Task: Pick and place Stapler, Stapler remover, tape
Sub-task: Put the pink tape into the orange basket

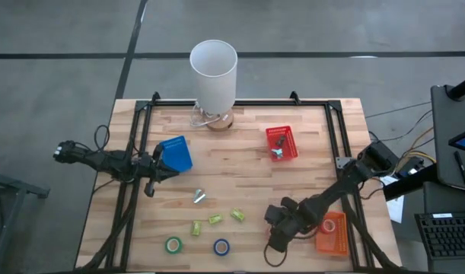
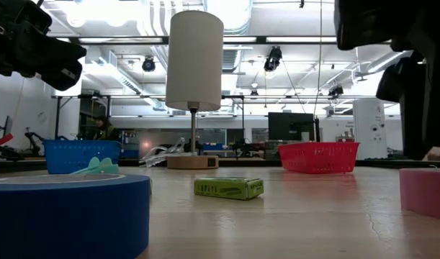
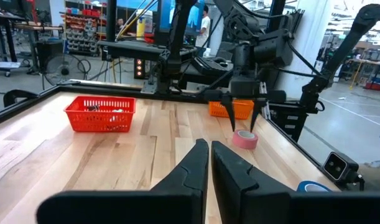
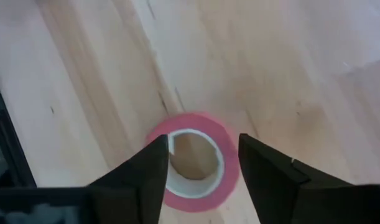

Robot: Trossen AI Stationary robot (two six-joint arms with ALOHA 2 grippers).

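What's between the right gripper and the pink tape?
Nothing visible. The right gripper hangs open right above the pink tape, one finger on each side of the roll, only bare table around it. The left gripper waits shut by the blue basket.

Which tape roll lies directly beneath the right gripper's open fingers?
The pink roll, between the right gripper's fingers; the green and blue rolls lie apart, nearer the front edge.

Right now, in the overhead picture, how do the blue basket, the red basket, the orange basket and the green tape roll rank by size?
1. Blue basket, red basket and orange basket look alike; the orange one is partly hidden by the right arm, so I won't rank them.
2. Green tape roll, clearly smallest.
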